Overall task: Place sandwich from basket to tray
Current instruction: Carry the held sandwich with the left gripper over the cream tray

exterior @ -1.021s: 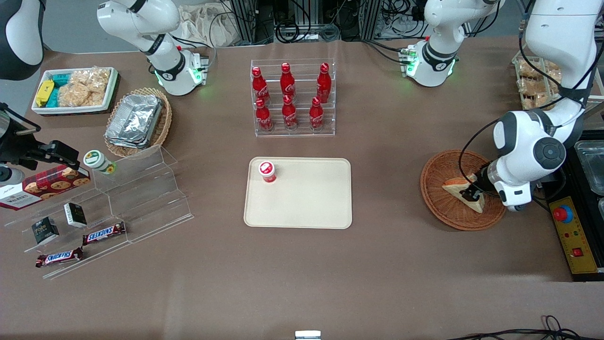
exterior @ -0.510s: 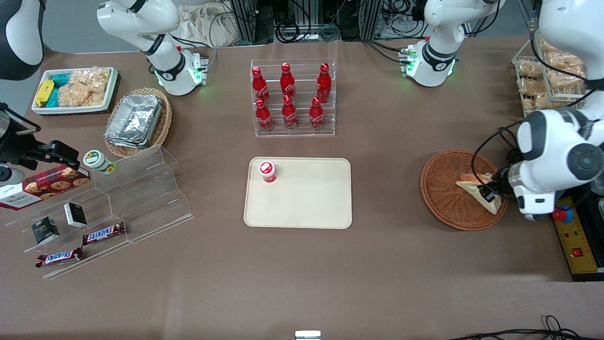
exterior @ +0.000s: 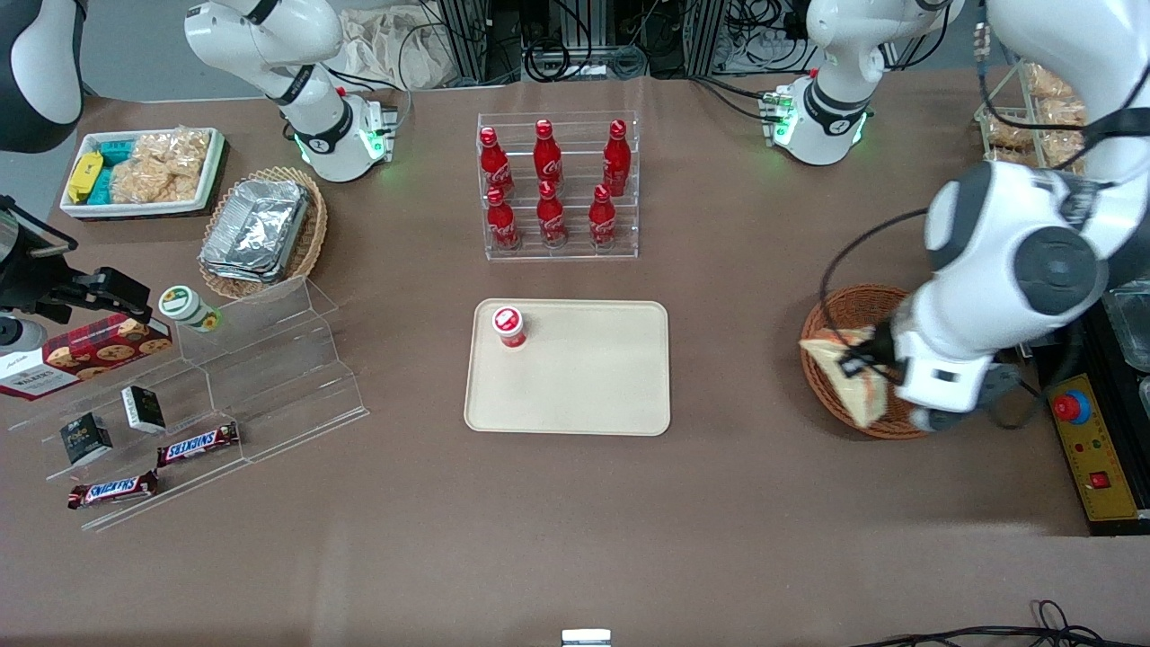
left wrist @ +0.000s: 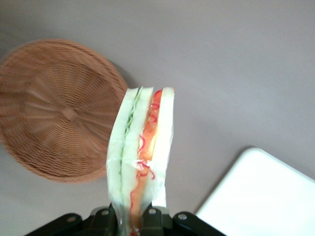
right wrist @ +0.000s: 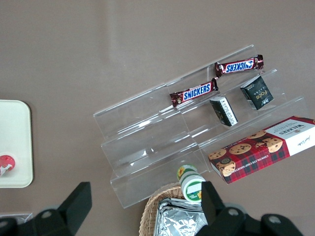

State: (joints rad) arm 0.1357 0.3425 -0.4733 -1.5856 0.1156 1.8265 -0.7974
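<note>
My left gripper (exterior: 861, 362) is shut on the clear-wrapped sandwich (exterior: 844, 376) and holds it up over the basket's rim on the tray's side. In the left wrist view the sandwich (left wrist: 141, 152) stands on edge between the fingers (left wrist: 151, 220), red and green filling showing, and the gripper (left wrist: 130, 221) grips its narrow end. The round reddish-brown wicker basket (exterior: 831, 316) lies below, empty in the wrist view (left wrist: 59, 110). The cream tray (exterior: 593, 377) lies mid-table, toward the parked arm from the basket; a corner shows in the wrist view (left wrist: 261, 196).
A red-capped small bottle (exterior: 508, 325) stands on the tray's corner. A clear rack of red cola bottles (exterior: 555, 189) stands farther from the camera than the tray. A control box with a red button (exterior: 1083, 431) lies beside the basket. Clear steps with snacks (exterior: 225, 386) stand toward the parked arm's end.
My gripper has lifted the sandwich out of the basket and carried it to above the rim nearest the tray. The arm has swung over the basket.
</note>
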